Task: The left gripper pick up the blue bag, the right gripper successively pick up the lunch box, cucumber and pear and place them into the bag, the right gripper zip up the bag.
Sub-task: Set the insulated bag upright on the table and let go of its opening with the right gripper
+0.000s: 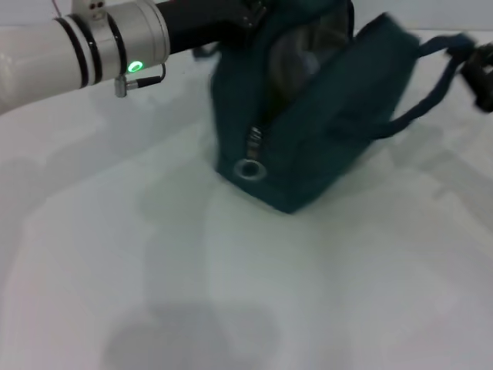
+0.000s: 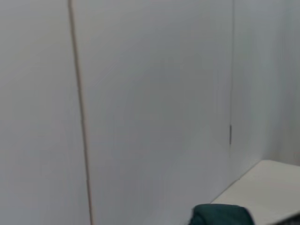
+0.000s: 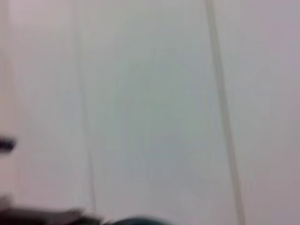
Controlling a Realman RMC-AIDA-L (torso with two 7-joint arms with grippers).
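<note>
The blue bag (image 1: 323, 116) hangs tilted above the white desk (image 1: 231, 293) at 12 o'clock in the head view, mouth gaping, zipper ring (image 1: 249, 169) facing forward. The left tool (image 1: 250, 15) is at the bag's top edge; its state cannot be told. The right tool (image 1: 481, 73) sits at 2 o'clock by a strap, state unclear. The bag should be held taut and level so the ring can be drawn smoothly.

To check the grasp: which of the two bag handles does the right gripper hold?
The handle stretched toward the right gripper; the other handle sits by the left gripper, above the blue bag.
</note>
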